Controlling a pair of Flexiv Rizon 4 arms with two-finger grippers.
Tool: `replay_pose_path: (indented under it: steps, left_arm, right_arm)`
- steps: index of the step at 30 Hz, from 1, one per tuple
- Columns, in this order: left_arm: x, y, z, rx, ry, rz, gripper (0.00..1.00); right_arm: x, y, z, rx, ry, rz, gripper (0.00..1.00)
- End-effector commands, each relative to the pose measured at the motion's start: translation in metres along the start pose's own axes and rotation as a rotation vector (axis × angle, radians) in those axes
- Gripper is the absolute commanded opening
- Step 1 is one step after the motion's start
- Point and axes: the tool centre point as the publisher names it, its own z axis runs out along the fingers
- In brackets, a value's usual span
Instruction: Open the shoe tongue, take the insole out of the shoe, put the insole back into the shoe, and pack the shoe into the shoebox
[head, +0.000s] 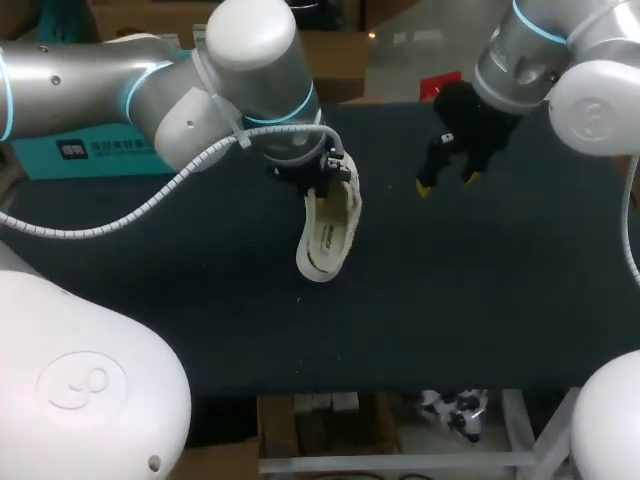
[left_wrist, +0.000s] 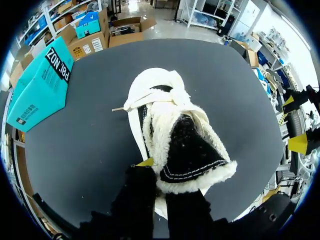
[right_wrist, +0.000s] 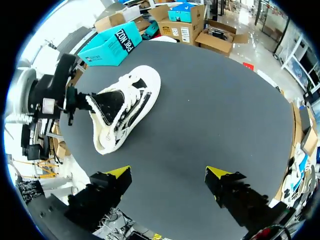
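Presently the left gripper (head: 318, 172) is clenched on the tongue (left_wrist: 192, 150) of the shoe (head: 328, 232). In the left wrist view one yellow fingertip (left_wrist: 146, 162) lies against the fleece rim of the tongue, and the other black finger sits on the tongue's opposite side, its tip hidden. The tongue is drawn up and away from the shoe's opening, showing a dark inner face edged with white fleece. Loose white laces (left_wrist: 150, 97) lie across the shoe ahead of the gripper.

The shoe is white with dark trim. It lies on the dark surface (head: 480, 290) near the middle, its toe pointing toward the surface's far edge in the head view. Whether it rests flat on its sole or leans to one side cannot be told.

The right gripper (right_wrist: 169, 173) is released, its two yellow tips well apart with nothing between them. It hangs above bare surface, well apart from the shoe, which lies ahead of it and off to one side. From that view the left gripper is seen at the tongue's free end.

A teal box (left_wrist: 40, 85) lies at the surface's edge on the left arm's side, apart from the shoe
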Motion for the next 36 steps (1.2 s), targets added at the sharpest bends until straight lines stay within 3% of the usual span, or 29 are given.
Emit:
replay_pose_path:
  steps: [1,8,16,20,26,36]
  left_arm:
    - [-0.027,-0.004,-0.029,0.027,0.122,0.141,0.00]
    - [-0.048,-0.029,-0.045,0.038,0.197,0.354,0.00]
    - [-0.055,-0.057,-0.060,0.035,0.238,0.578,0.00]
    - [-0.072,-0.079,-0.072,0.059,0.260,0.698,0.00]
    - [-0.106,-0.118,-0.088,0.093,0.269,0.876,0.00]
    - [-0.203,-0.196,-0.142,0.137,0.256,1.144,0.00]
  right_arm:
    - [-0.006,-0.006,-0.011,0.020,-0.006,-0.140,1.00]
    - [-0.012,-0.011,-0.015,0.091,-0.025,-0.349,1.00]
    - [-0.018,-0.019,-0.014,0.129,-0.051,-0.623,1.00]
    - [-0.018,-0.019,-0.014,0.129,-0.051,-0.623,1.00]
    - [-0.018,-0.019,-0.014,0.129,-0.051,-0.623,1.00]
    - [-0.018,-0.019,-0.014,0.129,-0.051,-0.623,1.00]
